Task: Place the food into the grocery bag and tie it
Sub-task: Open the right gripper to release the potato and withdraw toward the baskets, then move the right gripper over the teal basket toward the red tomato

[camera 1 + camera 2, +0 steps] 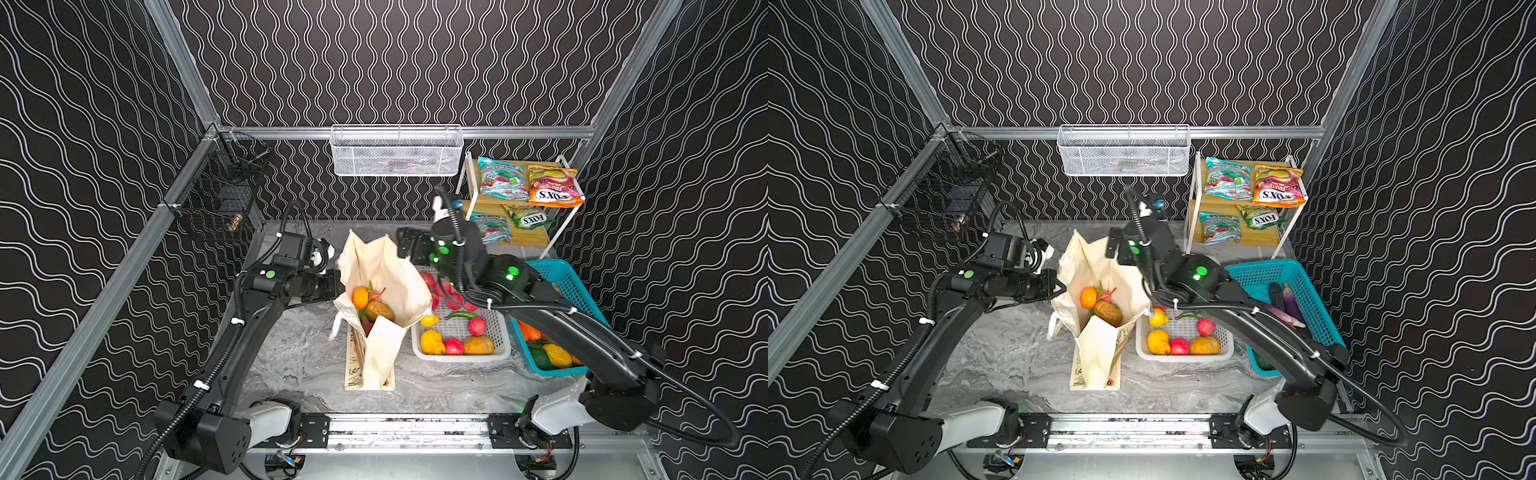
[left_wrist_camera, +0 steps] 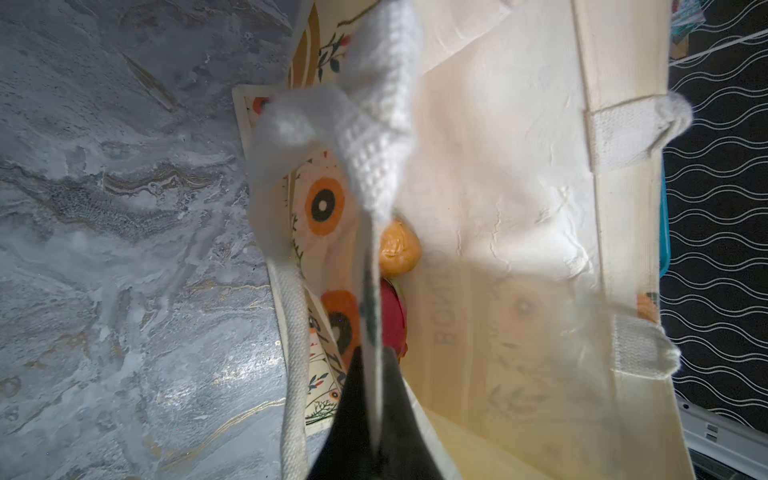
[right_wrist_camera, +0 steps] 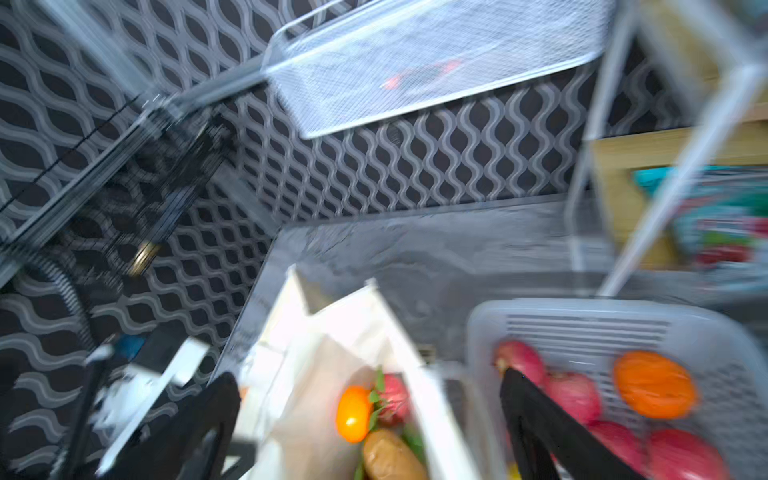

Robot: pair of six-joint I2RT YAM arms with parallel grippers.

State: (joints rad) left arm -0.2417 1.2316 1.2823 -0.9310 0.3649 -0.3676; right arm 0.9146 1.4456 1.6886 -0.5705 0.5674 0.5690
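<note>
Grocery bag (image 1: 386, 266) stands mid-frame; your left claw (image 2: 374, 354) pinches its rim to hold it open; your right claw (image 3: 368, 386) is spread wide, empty.

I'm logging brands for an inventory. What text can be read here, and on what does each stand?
"FOX'S", upside down: orange candy packet on the upper shelf.
"FOX'S", upside down: green candy packet on the lower shelf.
Teal candy packets: print too small to read.
Grocery bag, lettered band: too small and blurred to read.
</note>
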